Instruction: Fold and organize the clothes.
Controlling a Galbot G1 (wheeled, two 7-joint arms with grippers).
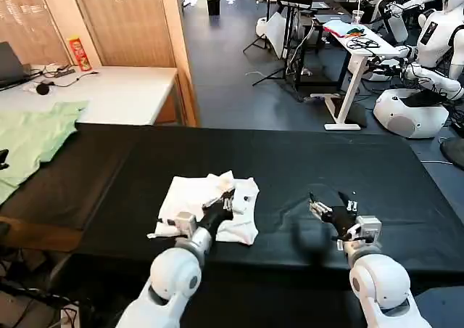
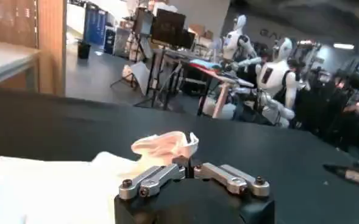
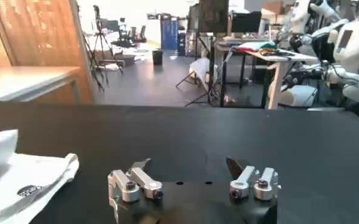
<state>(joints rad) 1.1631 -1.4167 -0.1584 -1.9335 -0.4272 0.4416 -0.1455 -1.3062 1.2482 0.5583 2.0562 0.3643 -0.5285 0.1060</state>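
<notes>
A white T-shirt [image 1: 196, 197] lies roughly folded on the black table [image 1: 290, 161], near its front edge and left of centre. A bit of dark print shows on it [image 3: 30, 190]. My left gripper [image 1: 226, 195] sits over the shirt's right part, shut on a raised fold of the cloth [image 2: 167, 145]. Off to the right, my right gripper [image 1: 328, 201] hovers low over bare black table, open with nothing between its fingers [image 3: 235, 165]; the shirt lies apart from it to its left.
A pale green garment [image 1: 29, 139] lies at the table's far left. Behind it stands a white desk [image 1: 116, 92] with a red can [image 1: 78, 52] and a laptop. Other robots [image 1: 428, 45] and a desk stand beyond the table's far right.
</notes>
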